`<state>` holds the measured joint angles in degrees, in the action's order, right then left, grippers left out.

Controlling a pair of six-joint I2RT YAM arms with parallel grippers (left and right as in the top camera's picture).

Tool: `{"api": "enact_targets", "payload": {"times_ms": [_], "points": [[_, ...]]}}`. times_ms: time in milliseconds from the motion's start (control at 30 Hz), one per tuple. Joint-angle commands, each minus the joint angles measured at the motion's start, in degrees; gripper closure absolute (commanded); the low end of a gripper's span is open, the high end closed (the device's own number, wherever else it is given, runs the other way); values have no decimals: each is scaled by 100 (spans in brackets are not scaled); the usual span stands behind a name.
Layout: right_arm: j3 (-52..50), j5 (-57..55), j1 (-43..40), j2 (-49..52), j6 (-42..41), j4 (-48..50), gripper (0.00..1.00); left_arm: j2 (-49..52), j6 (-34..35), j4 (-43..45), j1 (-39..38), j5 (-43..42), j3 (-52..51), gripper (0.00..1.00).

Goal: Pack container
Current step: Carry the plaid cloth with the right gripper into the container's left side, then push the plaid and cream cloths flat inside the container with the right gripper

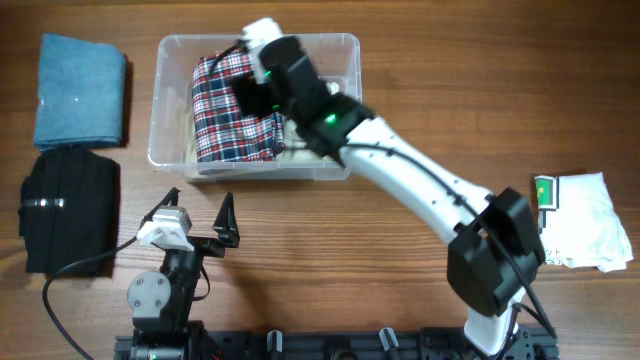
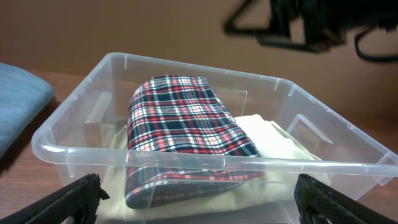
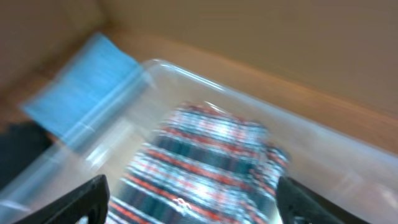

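The clear plastic container stands at the back of the table. It holds a folded red, white and navy plaid cloth lying on a cream cloth. The plaid cloth also shows in the left wrist view and, blurred, in the right wrist view. My right gripper hovers over the container above the plaid cloth, open and empty. My left gripper is open and empty in front of the container's near wall.
A folded blue cloth lies at the back left, with a folded black cloth in front of it. A crumpled white cloth with a green tag lies at the right.
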<state>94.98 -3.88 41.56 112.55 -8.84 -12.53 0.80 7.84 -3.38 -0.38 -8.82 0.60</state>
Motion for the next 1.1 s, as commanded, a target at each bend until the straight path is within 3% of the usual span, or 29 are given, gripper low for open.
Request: {"api": "enact_targets", "payload": {"times_ms": [0,33,167,233,600,833,1067], "points": [[26,275,-573,164,118,-302,26,-42,35,-24,-11,15,-28,0],[26,361,-715,240,118,-404,33,-42,35,-24,-11,17,-28,0],[26,420,-960,601,197,-754,81,-42,35,-24,-11,15,-28,0],[26,439,-927,824,284,-822,94,-42,35,-24,-11,17,-28,0],[26,774,-365,1209,479,-634,96,-42,35,-24,-11,17,-28,0],[26,284,-468,1209,-503,-813,96,-42,35,-26,-11,15,-28,0],[26,216,-487,1276,-793,-717,96,-42,35,-24,-11,17,-28,0]]}}
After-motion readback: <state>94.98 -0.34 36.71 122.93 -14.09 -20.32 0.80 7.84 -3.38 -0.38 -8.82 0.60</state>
